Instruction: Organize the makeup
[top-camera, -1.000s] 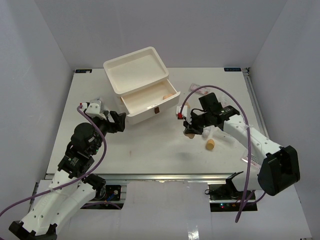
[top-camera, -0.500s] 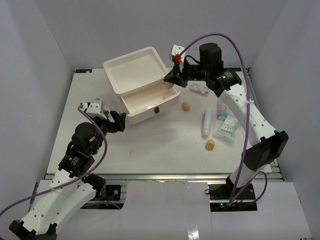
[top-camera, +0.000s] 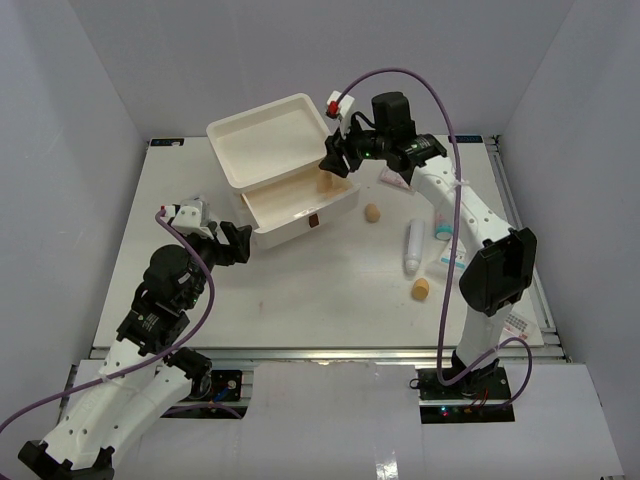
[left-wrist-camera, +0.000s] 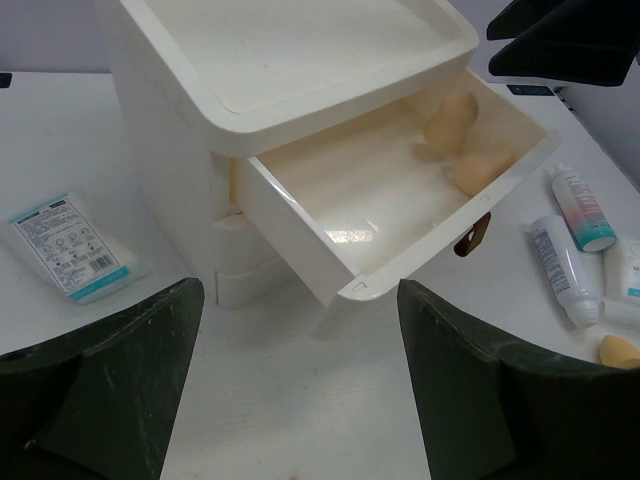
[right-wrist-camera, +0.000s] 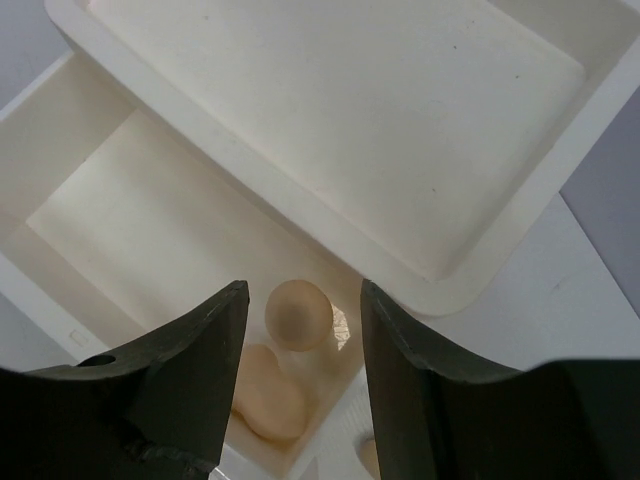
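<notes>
**Student:** What is the right gripper (top-camera: 335, 160) doing?

**Tutor:** It is hovering over the open drawer (top-camera: 290, 205) of the white box (top-camera: 265, 140), which is standing toward the bench's far edge. Its fingers are spread wide, gripping nothing. Below them, the first sponge (right-wrist-camera: 298, 314) and the second sponge (right-wrist-camera: 268, 395) are lying in the drawer's right end.

**Student:** And the left gripper (top-camera: 240, 243)?

**Tutor:** It is hanging just left of the drawer front, likewise wide apart and empty.

**Student:** Where is the other makeup lying?

**Tutor:** Toward the right edge: the third sponge (top-camera: 372, 212), the fourth sponge (top-camera: 421, 289), the white tube (top-camera: 412, 247), a sachet (top-camera: 455, 262) and a pink packet (top-camera: 397, 178).
</notes>
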